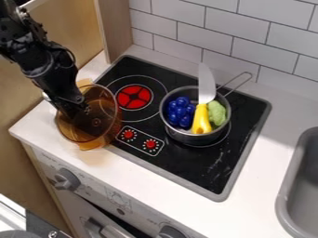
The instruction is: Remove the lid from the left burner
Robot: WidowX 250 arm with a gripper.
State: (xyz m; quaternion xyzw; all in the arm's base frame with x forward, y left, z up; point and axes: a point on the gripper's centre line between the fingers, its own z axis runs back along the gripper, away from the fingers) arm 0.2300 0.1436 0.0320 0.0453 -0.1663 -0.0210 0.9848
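Nearest, at the near left corner, sits a grey and black object (42, 228), cut off by the view's edge; next come two grey knobs (67, 179) on the oven front (118, 199). One amber see-through lid (105, 132) lies left of the left burner (134, 96), straddling the stove's left edge and the bench (74, 160), its right rim overlapping the burner's outer ring in view. The hand (78, 110) comes down from the far left, its tip within the lid's rim; whether it is open, closed or gripping the lid, I cannot tell. Two red dials (150, 144) mark the stove (186, 162). To the right stands one pot (194, 137), holding one blue bunch (180, 111), one green piece (216, 113) and one yellow-handled knife (206, 83), its blade jutting past the far rim. The pot stands between lid and sink (287, 195).
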